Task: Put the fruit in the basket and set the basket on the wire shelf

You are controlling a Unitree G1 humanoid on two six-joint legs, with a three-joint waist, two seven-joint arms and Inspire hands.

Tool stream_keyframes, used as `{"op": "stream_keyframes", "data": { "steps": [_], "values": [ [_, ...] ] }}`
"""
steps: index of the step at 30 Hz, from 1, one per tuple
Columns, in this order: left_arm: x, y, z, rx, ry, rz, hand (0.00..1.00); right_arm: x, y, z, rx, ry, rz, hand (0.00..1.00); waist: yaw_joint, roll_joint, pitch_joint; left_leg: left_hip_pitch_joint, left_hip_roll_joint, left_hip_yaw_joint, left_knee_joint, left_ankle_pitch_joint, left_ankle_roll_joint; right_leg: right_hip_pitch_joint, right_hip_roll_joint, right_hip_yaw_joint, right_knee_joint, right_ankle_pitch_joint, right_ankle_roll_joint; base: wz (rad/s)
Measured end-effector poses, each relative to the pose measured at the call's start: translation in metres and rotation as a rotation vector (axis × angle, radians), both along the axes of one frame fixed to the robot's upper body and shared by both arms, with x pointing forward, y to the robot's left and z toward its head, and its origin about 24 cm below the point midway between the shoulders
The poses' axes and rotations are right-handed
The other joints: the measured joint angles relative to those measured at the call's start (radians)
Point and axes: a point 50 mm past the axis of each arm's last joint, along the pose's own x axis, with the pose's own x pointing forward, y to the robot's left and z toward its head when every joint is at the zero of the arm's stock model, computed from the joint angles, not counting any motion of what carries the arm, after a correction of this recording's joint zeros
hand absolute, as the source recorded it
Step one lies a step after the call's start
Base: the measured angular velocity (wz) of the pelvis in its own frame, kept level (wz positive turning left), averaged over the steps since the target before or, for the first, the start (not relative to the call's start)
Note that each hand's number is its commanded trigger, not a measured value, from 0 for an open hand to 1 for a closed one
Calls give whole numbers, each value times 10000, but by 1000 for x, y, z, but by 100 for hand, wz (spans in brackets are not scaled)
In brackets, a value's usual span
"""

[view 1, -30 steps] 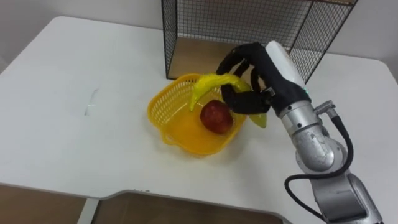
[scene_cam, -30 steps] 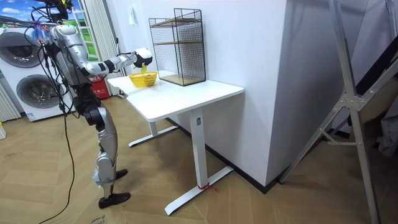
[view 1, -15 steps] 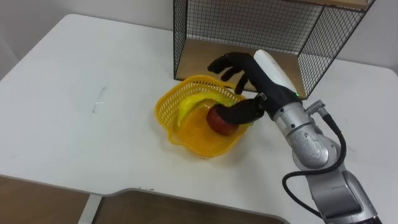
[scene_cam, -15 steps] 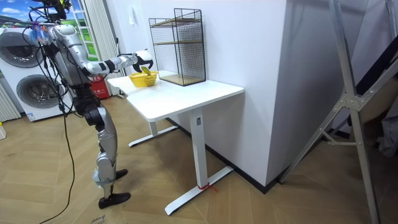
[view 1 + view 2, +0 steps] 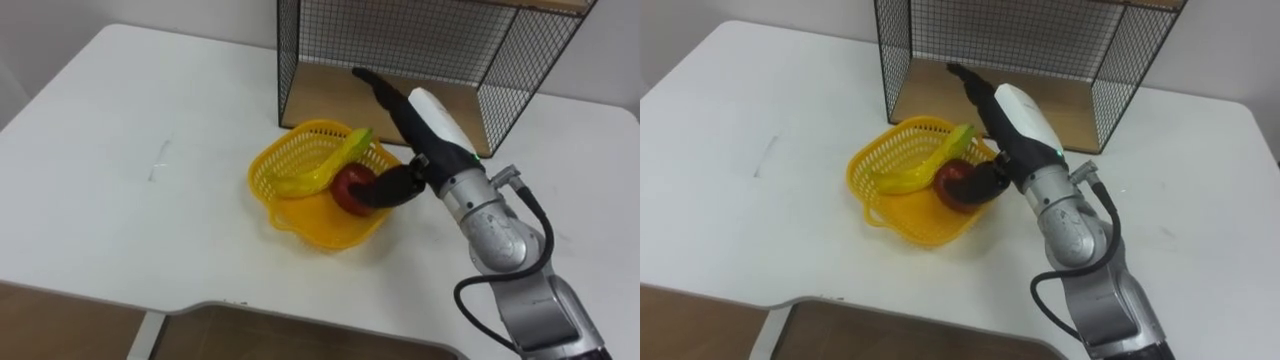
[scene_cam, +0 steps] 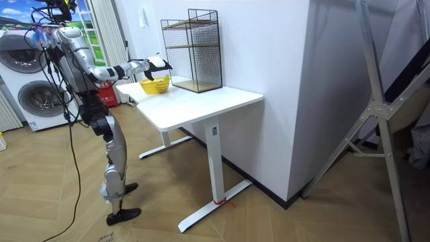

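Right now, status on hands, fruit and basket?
Right hand open, over basket rim. Banana and apple in basket. Basket on table, before wire shelf. Only the hand between them.

White table (image 5: 120, 150) with yellow basket (image 5: 318, 224) just before black wire shelf (image 5: 400, 35)

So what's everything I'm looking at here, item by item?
Table: one, white, carrying the basket of fruit and the wire shelf.
Basket: one, yellow, on the table in front of the wire shelf.
Banana: one, yellow-green, lying in the basket.
Apple: one, red, in the basket beside the banana.
Wire shelf: one, black wire with wooden boards, at the back of the table.
Washing machines: two, white, behind the robot at the room view's left.
Right hand: one, black and white, fingers straight, over the basket's right rim next to the apple.
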Motion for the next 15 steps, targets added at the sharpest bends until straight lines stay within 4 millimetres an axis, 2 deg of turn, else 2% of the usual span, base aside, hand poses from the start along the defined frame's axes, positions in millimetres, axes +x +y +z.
{"op": "stream_keyframes", "data": {
  "steps": [7, 10, 12, 13, 14, 15],
  "values": [
    [-2, 1, 0, -4, 34, 65, 0, 0, 0, -4, 419, 284, 6, 0, -35, 14, -11, 36, 2, -7, 4, 0, 0, 42, -3, -3, -1, 0, 0, 0],
    [-3, 2, 0, -18, 8, 412, 0, 0, 0, -3, 815, 255, -85, 0, -162, 37, -29, -6, -3, -35, 34, -1, 1, 51, -6, -14, 0, 0, 0, 3],
    [-12, 4, 0, 108, 108, 663, 0, 0, -1, -2, 1176, 222, -166, 0, -300, 82, -53, -25, -12, -77, 72, -3, 3, 107, -7, -22, -2, 0, 0, 7],
    [-17, 6, -1, 117, 150, 1019, 0, -1, -4, -2, 1641, 265, -303, 0, -392, 146, -91, 6, -22, -120, 83, -5, 6, 160, -10, -76, -3, 0, 0, 10],
    [-23, 7, -1, 162, 192, 1382, 0, -3, -8, -2, 2057, 232, -546, 0, -456, 214, -166, 40, -27, -134, 84, -8, 9, 168, -17, -109, -6, 0, 0, 8],
    [-27, 7, -1, 154, 199, 1710, 0, -3, -10, -1, 2272, 175, -653, 0, -490, 233, -176, 63, -30, -143, 92, -8, 9, 191, -20, -106, -4, 0, 1, 0]
  ]
}}
